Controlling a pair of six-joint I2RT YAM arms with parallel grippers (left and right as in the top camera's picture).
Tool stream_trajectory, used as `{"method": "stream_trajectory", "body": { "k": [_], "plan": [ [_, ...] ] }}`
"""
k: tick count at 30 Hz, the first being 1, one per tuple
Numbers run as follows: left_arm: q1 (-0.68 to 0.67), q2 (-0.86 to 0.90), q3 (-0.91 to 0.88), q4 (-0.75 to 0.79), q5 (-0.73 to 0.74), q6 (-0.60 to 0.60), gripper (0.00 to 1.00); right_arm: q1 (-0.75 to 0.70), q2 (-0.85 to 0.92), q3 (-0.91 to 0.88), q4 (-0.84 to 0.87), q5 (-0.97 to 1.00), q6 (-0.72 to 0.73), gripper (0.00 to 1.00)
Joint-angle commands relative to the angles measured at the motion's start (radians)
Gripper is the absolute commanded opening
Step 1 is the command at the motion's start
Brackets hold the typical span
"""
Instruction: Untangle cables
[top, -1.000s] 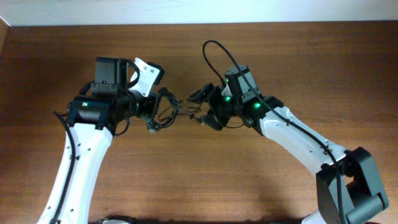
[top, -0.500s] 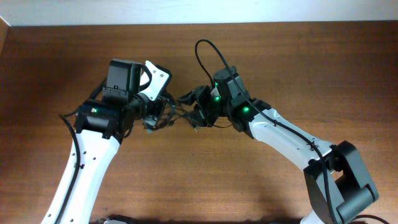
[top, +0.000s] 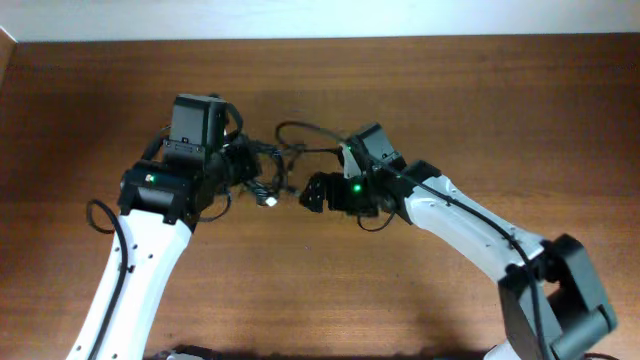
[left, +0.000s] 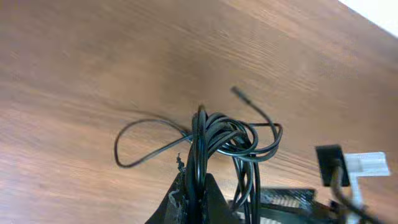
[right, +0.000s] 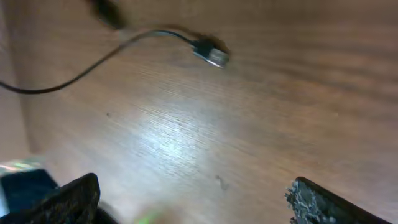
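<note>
Jaws of the left tool (left: 189, 202) are pressed together on a knotted bunch of thin black flexible cables (left: 217, 140), held high over the brown wooden table (left: 93, 56), with one loop and one loose end straying beyond the knot. Farther off, the right tool (right: 193, 199) stands spread wide and empty, with a silver-tipped plug end (right: 211, 55) lying ahead of it. Untangling looks barely begun: the knot has yet to be teased apart.

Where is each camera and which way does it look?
Overhead: above the table, looking straight down; left arm and right arm show.
Left wrist: on that arm, facing the cables past the shut left gripper.
Right wrist: on that arm, facing a plug past the open right gripper.
Shared: overhead and left wrist show the cables.
</note>
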Motion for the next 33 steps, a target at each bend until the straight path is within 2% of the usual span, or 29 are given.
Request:
{"method": "stream_trajectory", "body": {
  "k": [1,2,3,4,5,6,7,10,11,12,15,18,21,26,27,31,33],
  "plan": [
    [-0.001,-0.025,0.017,-0.004,0.156,0.018,0.0,-0.044,-0.138,0.003,-0.06,0.039,-0.189,0.99],
    [-0.001,-0.025,0.017,0.002,0.154,0.206,0.0,-0.077,-0.181,0.003,-0.106,-0.004,-0.167,0.99],
    [-0.001,-0.025,0.017,0.016,0.15,0.341,0.0,-0.109,-0.224,0.003,-0.15,-0.048,-0.159,1.0],
    [-0.002,-0.025,0.017,0.042,0.117,0.562,0.0,-0.154,-0.286,0.003,-0.194,-0.087,-0.124,0.97],
    [-0.003,-0.025,0.017,0.045,0.098,0.674,0.0,-0.178,-0.32,0.003,-0.206,-0.099,-0.055,0.91],
    [-0.011,-0.025,0.017,0.047,0.098,0.805,0.0,-0.196,-0.348,0.003,-0.2,-0.126,0.027,0.74],
    [-0.027,-0.025,0.017,0.069,0.097,0.935,0.0,-0.198,-0.349,0.003,-0.182,-0.137,0.104,0.72],
    [-0.097,-0.025,0.017,0.186,0.095,1.086,0.0,-0.196,-0.254,0.003,-0.135,-0.243,0.189,0.77],
    [-0.122,-0.025,0.017,0.203,0.094,1.118,0.0,-0.196,-0.217,0.003,-0.106,-0.288,0.219,0.79],
    [-0.148,-0.025,0.017,0.21,0.094,1.147,0.0,-0.197,-0.183,0.003,-0.064,-0.332,0.228,0.87],
    [-0.213,-0.025,0.017,0.203,-0.042,1.181,0.0,-0.2,-0.096,0.003,0.052,-0.435,0.257,0.96],
    [-0.253,-0.025,0.017,0.2,-0.24,1.209,0.0,-0.274,-0.088,0.003,0.058,-0.432,0.281,0.97],
    [-0.259,-0.025,0.017,0.205,-0.239,1.208,0.0,-0.306,-0.087,0.003,0.098,-0.432,0.36,0.97],
    [-0.354,-0.025,0.017,0.23,-0.236,1.216,0.0,-0.285,-0.05,0.003,0.166,-0.418,0.422,0.96],
    [-0.368,-0.025,0.017,0.23,-0.236,1.216,0.0,-0.266,-0.034,0.003,0.178,-0.436,0.436,0.92],
    [-0.374,-0.025,0.017,0.341,-0.281,1.215,0.0,-0.16,-0.029,0.003,0.154,-0.478,0.436,0.87],
    [-0.374,-0.025,0.017,0.377,-0.355,1.215,0.0,-0.129,-0.029,0.003,0.087,-0.478,0.436,0.76]
  ]
}}
